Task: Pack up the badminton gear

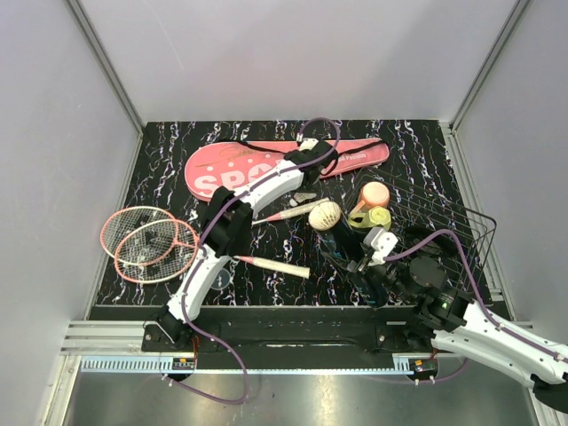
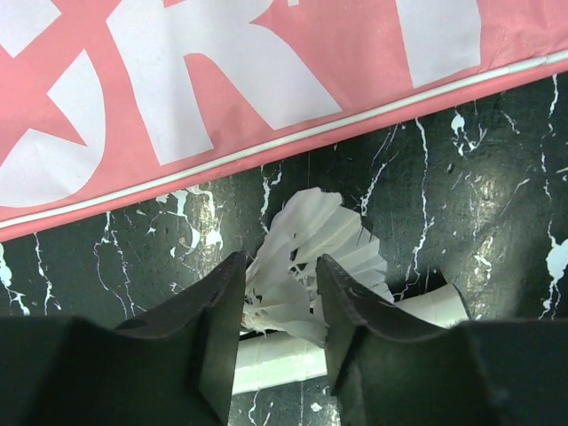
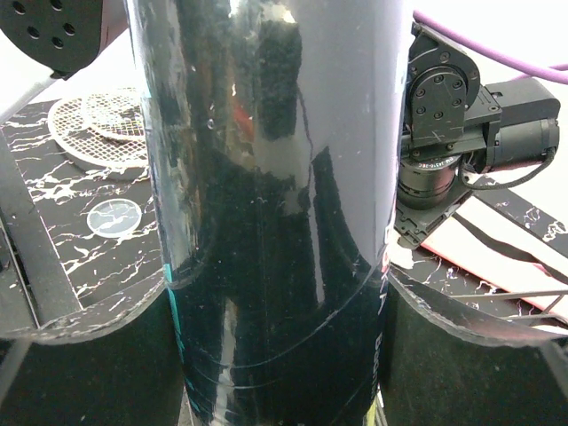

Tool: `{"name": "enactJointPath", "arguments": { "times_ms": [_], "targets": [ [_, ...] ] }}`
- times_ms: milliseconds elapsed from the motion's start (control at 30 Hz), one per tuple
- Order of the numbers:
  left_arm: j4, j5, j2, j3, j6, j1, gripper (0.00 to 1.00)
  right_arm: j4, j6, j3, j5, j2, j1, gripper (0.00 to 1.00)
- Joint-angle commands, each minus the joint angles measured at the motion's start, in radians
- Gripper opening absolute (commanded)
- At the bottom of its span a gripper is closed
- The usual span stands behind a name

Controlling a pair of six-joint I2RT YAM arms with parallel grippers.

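Observation:
A white feather shuttlecock [image 2: 315,226] lies on the dark marbled table just below the pink "SPORT" racquet cover [image 2: 222,80], across a white racquet handle [image 2: 426,306]. My left gripper [image 2: 280,266] has its jaws part open above the feathers. In the top view that gripper [image 1: 306,189] is beside the cover [image 1: 257,164]. My right gripper [image 3: 284,355] is shut on the long black tube [image 3: 266,177], held tilted with its open end [image 1: 325,216] facing up-left. Two pink-red racquets [image 1: 146,244] lie at the left, handles pointing right.
A yellow-green cup and a peach cup stand right of the tube. The black wire basket [image 1: 457,226] takes up the right side. A small clear round disc [image 1: 220,280] lies near the front edge by the left arm.

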Motion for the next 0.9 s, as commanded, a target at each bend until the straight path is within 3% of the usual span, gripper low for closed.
{"name": "enactJointPath", "arguments": {
  "times_ms": [0,33,167,333,433,567,733,867],
  "targets": [
    [0.048,-0.089,-0.089,-0.025,0.045,-0.005,0.37,-0.002,0.041,-0.004,0.008,0.024,0.006,0.42],
    [0.05,-0.106,-0.129,-0.038,0.048,-0.006,0.3,0.0,0.041,-0.006,0.006,0.026,0.006,0.42],
    [0.048,-0.172,-0.264,-0.108,0.071,-0.005,0.2,0.001,0.041,-0.003,0.003,0.036,0.006,0.42],
    [0.053,-0.154,-0.568,-0.249,0.083,0.006,0.17,0.004,0.035,0.002,0.002,0.061,0.006,0.42],
    [0.096,0.016,-0.785,-0.363,0.125,0.035,0.17,0.004,0.032,0.01,0.0,0.085,0.006,0.42],
    [0.21,0.377,-1.072,-0.581,0.159,0.122,0.18,0.015,0.024,0.016,-0.005,0.122,0.006,0.42],
    [0.385,0.69,-1.421,-0.789,0.134,0.161,0.29,0.027,0.008,0.028,-0.014,0.16,0.006,0.42],
    [0.563,0.962,-1.523,-0.909,0.033,0.159,0.31,0.053,-0.002,0.036,-0.046,0.208,0.006,0.42]
  ]
}}
